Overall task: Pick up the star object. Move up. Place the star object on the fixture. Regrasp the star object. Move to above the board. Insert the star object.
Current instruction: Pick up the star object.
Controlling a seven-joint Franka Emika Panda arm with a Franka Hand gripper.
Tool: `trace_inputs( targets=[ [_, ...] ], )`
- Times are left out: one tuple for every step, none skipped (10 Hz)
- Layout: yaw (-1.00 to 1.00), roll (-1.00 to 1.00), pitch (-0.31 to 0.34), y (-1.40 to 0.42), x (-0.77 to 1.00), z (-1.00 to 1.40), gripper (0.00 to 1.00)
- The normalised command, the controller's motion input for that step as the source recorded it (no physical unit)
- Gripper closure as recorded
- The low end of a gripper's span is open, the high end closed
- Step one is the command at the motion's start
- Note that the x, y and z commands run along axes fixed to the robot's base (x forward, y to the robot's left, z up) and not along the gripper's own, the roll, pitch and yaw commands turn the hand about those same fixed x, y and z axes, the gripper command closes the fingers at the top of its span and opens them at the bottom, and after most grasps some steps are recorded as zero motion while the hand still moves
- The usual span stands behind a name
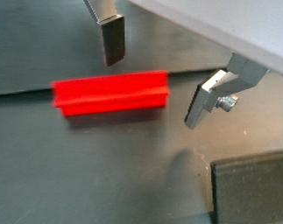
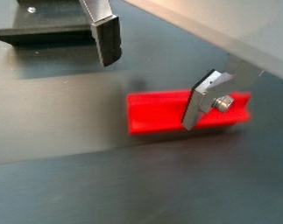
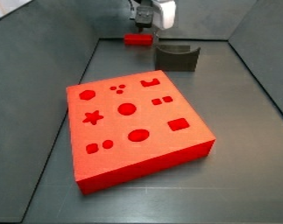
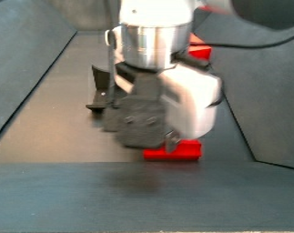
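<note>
Clearly the gripper [image 1: 155, 74] is over the star object [image 1: 110, 93], open.

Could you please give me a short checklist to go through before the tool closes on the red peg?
1. Tool open: ok, fingers apart.
2. Red peg lying on the floor, free of the fingers: ok.
3. Peg between the fingers: not yet, one finger overlaps it in a wrist view.
4. Tool low enough to grip: not yet.
5. Fixture unoccupied: ok.
6. Board star hole unblocked: ok.
</note>
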Motion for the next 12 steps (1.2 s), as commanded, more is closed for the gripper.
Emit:
trace_inputs(
  targets=[
    [-0.42,-0.09,-0.190,0.12,0.24,-0.66,0.00],
    [-0.54,-0.08,-0.216,0.00,0.11,-0.67,0.00],
    [-0.52,-0.08,-0.180,0.00,0.04,-0.72,0.00],
    [-0.23,-0.11,-0.267,0.00,-0.09,-0.64,0.00],
    [0.00,-0.01,0.000,0.01,0.00,0.00,0.00],
    [-0.16,-0.19,-0.200,0.07,-0.52,-0.65,0.00],
    [-0.40,-0.17,-0.246,0.00,-0.69,-0.69,0.00],
    [-0.41,-0.17,-0.259,0.00,-0.66,-0.66,0.00],
    [-0.39,-0.18,-0.284,0.00,-0.61,-0.59,0.00],
    [-0.12,-0.22,-0.320,0.03,-0.30,-0.44,0.00],
    [0.00,-0.04,-0.160,0.00,-0.11,-0.09,0.00],
    [0.00,0.00,0.004,0.00,0.00,0.00,0.00]
  ],
)
